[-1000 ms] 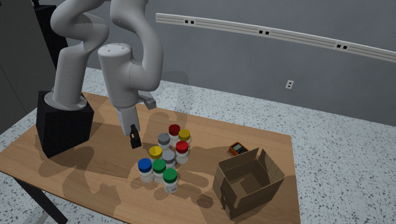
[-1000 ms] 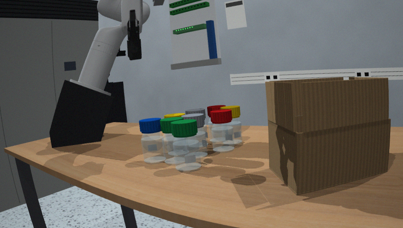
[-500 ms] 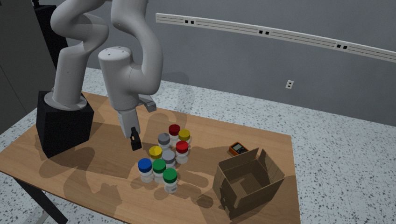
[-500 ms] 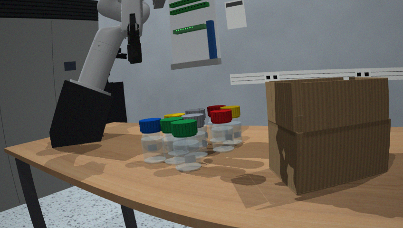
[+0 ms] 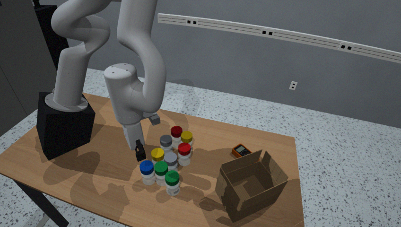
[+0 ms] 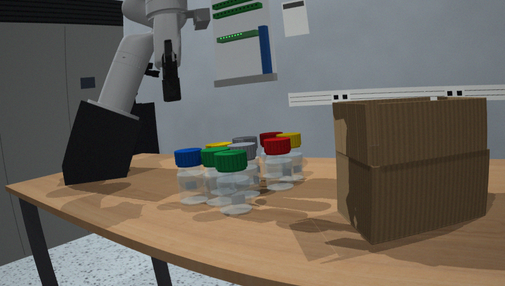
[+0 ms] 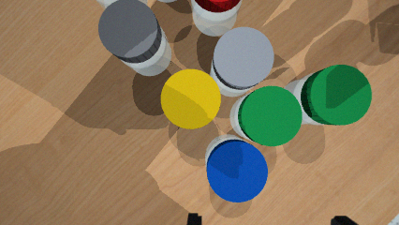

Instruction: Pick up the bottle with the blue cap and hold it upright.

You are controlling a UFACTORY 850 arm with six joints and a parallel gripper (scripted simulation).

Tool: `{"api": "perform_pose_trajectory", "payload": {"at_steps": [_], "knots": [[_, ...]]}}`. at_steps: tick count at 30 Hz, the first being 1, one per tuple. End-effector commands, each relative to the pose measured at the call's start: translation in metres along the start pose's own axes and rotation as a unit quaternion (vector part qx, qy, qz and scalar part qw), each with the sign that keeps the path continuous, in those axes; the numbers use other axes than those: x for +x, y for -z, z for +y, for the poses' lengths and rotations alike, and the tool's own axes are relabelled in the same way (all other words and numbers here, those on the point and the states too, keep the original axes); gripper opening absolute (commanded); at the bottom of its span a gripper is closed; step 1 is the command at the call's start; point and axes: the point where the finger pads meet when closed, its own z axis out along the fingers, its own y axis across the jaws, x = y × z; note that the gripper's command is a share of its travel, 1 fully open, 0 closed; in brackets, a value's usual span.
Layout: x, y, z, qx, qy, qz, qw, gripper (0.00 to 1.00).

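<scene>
Wooden table (image 5: 84,179), blue-capped bottle (image 5: 146,171) seemingly touching green-capped neighbour (image 5: 161,172), fingers (image 6: 171,79) apart, empty, above

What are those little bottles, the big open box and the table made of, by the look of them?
The blue-capped bottle, like its neighbours, looks like clear glass or plastic: you see through its body. Its cap has a ribbed edge and matte colour, likely plastic. The box looks like corrugated cardboard: brown, finely ribbed, with folded flaps. The table top shows wood grain, perhaps veneer or laminate, with a soft sheen.
</scene>
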Motion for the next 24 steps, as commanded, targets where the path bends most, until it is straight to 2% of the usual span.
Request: {"api": "perform_pose_trajectory", "payload": {"at_steps": [1, 6, 8, 13, 24], "knots": [[0.000, -0.013, 0.001, -0.002, 0.000, 0.001, 1.000, 0.79], [-0.001, -0.035, 0.001, -0.002, -0.001, -0.001, 1.000, 0.79], [-0.001, -0.035, 0.001, -0.002, -0.001, -0.001, 1.000, 0.79], [-0.003, -0.052, -0.001, -0.001, -0.002, -0.004, 1.000, 0.79], [-0.005, -0.065, -0.002, -0.001, -0.003, -0.007, 1.000, 0.79]]}}
